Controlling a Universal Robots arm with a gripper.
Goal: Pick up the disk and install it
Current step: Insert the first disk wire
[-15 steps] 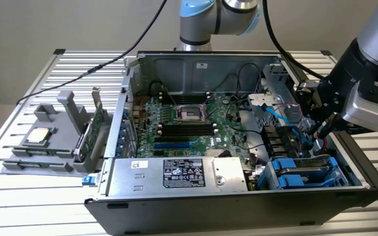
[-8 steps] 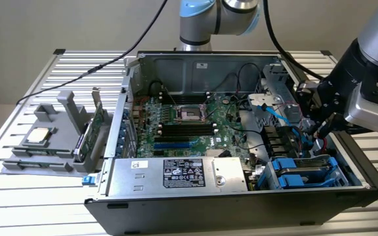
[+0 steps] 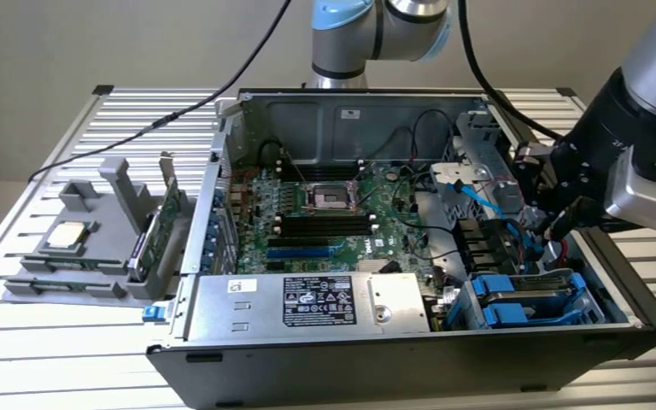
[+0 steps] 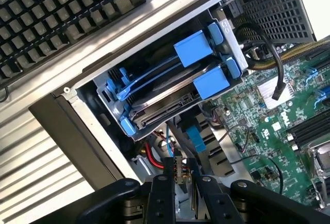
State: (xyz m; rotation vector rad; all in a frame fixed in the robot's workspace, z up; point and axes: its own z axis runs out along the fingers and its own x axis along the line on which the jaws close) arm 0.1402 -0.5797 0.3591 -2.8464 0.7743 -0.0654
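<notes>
Closest in on the wrist view: gripper [image 4: 179, 182], jaws set narrow with a slim gap, a small cable plug clamped between. Hangs inside the open case [image 3: 419, 359], near a knot of red and blue cables [image 4: 154, 154].

Just beyond, the disk [image 4: 162, 105], standing on edge in a slot of the drive cage [image 4: 103, 92]. Framed by its blue carrier, with the blue tab [image 4: 211, 82] facing the motherboard [image 4: 273, 110]. Looks seated in the slot, and sits apart from the gripper.

Judged by its build: dense and rigid, heavy for its size. Smooth metal, so prone to slipping, and unlikely to forgive knocks. Best taken squarely by the carrier's long side rails or by the tab end, never by the broad flat faces or the connector edge. Plastic frame likely to flex under a hard pinch, so firm pressure rather than a crushing one.

Farther off, green board and dark memory slots. Past the case wall, a black keyboard [image 4: 62, 12] and the slatted table [image 3: 32, 359].
</notes>
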